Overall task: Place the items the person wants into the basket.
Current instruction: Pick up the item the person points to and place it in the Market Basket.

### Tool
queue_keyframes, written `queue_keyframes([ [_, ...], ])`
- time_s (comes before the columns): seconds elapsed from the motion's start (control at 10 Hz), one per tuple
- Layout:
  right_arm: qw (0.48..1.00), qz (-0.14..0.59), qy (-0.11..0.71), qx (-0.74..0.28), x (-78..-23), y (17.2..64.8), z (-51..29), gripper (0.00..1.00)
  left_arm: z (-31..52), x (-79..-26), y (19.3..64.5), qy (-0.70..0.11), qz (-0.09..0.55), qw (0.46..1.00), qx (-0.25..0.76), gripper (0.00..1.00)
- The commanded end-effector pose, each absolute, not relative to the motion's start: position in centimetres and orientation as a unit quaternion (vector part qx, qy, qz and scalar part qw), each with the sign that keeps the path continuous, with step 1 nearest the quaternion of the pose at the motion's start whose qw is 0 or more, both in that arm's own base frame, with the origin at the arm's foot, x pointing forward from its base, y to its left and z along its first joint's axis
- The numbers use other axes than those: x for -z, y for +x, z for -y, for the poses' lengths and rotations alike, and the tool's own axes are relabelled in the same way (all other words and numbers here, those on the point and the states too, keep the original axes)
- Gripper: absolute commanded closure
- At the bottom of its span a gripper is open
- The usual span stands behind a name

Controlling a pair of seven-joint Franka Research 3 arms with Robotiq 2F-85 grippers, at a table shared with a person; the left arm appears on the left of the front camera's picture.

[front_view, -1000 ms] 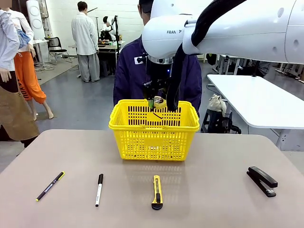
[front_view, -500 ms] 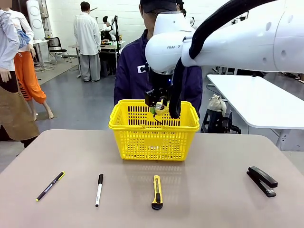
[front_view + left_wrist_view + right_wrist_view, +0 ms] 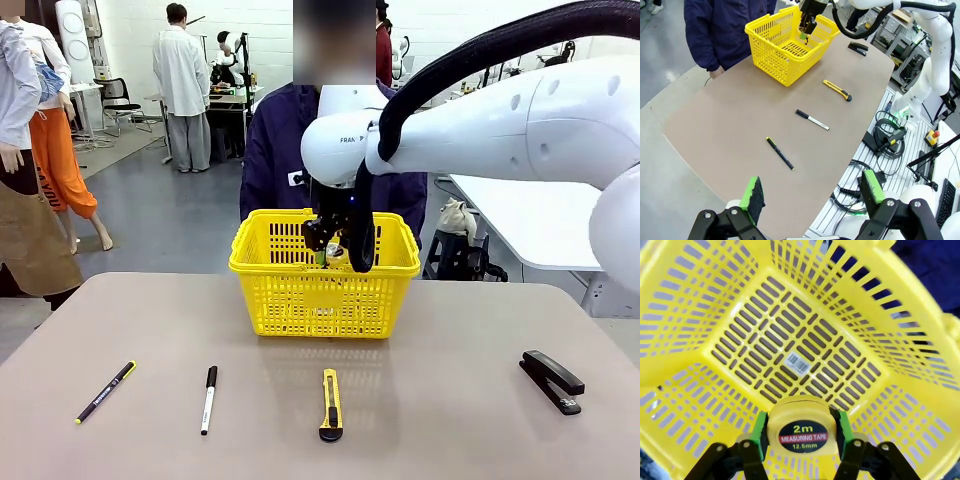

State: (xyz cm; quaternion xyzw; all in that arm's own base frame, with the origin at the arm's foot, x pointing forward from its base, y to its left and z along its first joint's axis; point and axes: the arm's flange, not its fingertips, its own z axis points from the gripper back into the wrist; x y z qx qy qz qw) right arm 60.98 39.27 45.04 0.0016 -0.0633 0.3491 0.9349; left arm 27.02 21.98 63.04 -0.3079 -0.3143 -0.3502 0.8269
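Observation:
My right gripper is shut on the small round yellow-black tape measure and hangs just inside the mouth of the yellow basket. In the right wrist view the tape measure sits between the green pads, above the slotted basket floor, which is bare. The white marker with black cap and the yellow-black utility knife lie on the table in front of the basket. My left gripper is open, high over the table's edge. The person stands behind the basket.
A thin black pen lies at the front left and a black stapler at the right. The brown table has free room around the basket. From the left wrist view, the basket is far off, with the marker and knife nearer.
My right gripper has come down with the tape measure, from above the basket rim to just inside its mouth. The things on the table have not moved.

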Motion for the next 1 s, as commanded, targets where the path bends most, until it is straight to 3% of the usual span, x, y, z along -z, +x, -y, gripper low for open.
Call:
queue_keyframes([
  [0.0,0.93,0.054,-0.013,-0.363,-45.2,62.2,-40.3,0.35,-22.1,-63.2,27.0,-0.31,0.322,0.82,0.358,0.0],
  [0.4,0.927,0.042,-0.01,-0.374,-43.9,62.4,-40.4,0.32,-22.1,-63.2,27.0,-0.31,0.322,0.82,0.358,0.0],
  [0.5,0.926,0.042,-0.01,-0.375,-43.8,62.5,-40.5,0.18,-22.1,-63.2,27.0,-0.31,0.322,0.82,0.358,0.0],
  [0.6,0.926,0.042,-0.01,-0.376,-43.7,62.4,-40.5,0.13,-22.1,-63.2,27.0,-0.31,0.322,0.82,0.358,0.0],
  [0.7,0.925,0.042,-0.009,-0.377,-43.6,62.3,-40.5,0.0,-22.1,-63.2,27.0,-0.31,0.322,0.82,0.358,0.0],
  [0.9,0.924,0.044,-0.008,-0.379,-43.6,62.2,-40.5,0.0,-22.1,-63.2,27.0,-0.31,0.322,0.82,0.358,0.0],
])
